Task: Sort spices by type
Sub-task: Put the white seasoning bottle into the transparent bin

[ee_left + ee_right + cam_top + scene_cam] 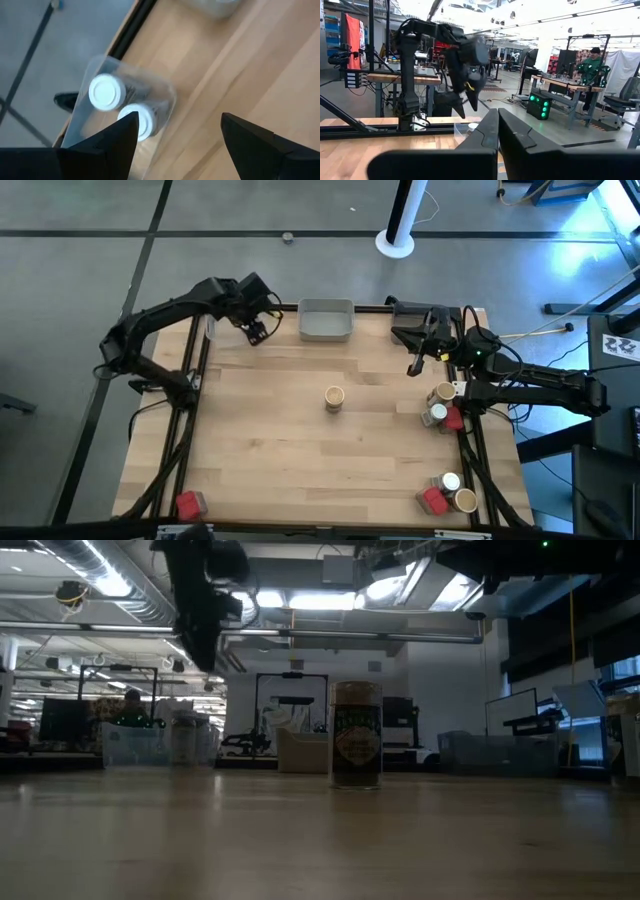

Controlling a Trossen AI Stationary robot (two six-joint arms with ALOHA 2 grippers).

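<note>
Jaws of the left gripper (257,330) stand apart, empty, above a clear tray (165,95) at the table's far left edge holding two upright white-capped jars (106,92). Right gripper (417,367) pinched closed. One tan jar (334,398) stands upright mid-table, bare wood all round

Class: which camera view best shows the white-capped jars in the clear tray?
The left wrist view: both white-capped jars stand clearly in the clear tray. The high view gives only a faint tray, the right wrist view a glimpse, the low view the tray with a jar dimly visible.
</note>
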